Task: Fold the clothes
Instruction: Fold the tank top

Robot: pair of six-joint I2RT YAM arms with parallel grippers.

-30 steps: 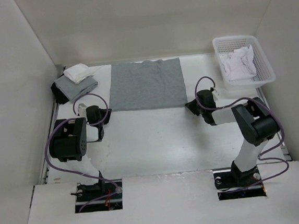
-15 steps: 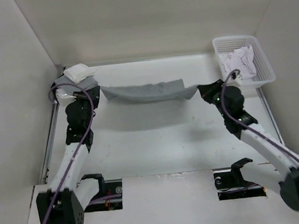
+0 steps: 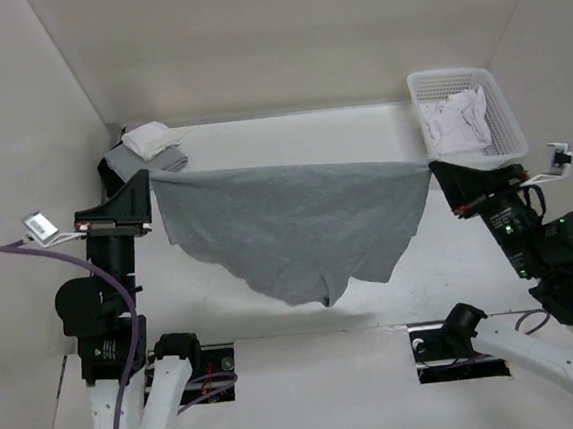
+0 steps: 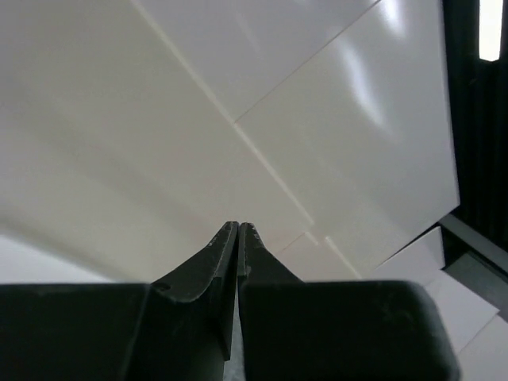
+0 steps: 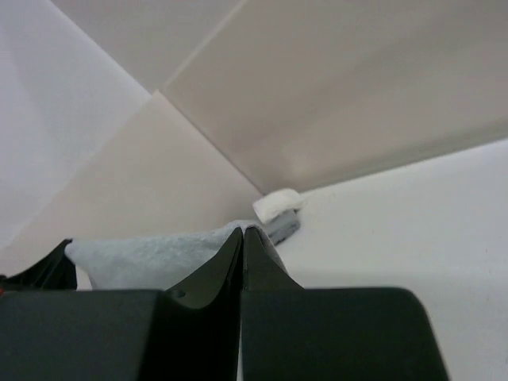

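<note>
The clothes, one plain mid-grey top (image 3: 297,224), hang stretched in the air between both arms, the rounded hem drooping toward the table. My left gripper (image 3: 146,179) is shut on the top's left upper corner; its jaws (image 4: 238,228) are pressed together and only wall shows beyond them in the left wrist view. My right gripper (image 3: 433,169) is shut on the right upper corner. In the right wrist view the grey fabric (image 5: 151,255) runs leftward from the closed tips (image 5: 242,232).
A stack of folded grey and black pieces (image 3: 151,158) topped by a white one (image 3: 154,138) sits at the table's back left corner, also seen as a folded stack (image 5: 278,210). A white basket (image 3: 505,125) holding a white garment (image 3: 459,119) stands at the back right.
Both arms have risen from table level, lifting the grey top off the table. It went from lying flat, to sagging between the grippers, to hanging spread out in the air.
</note>
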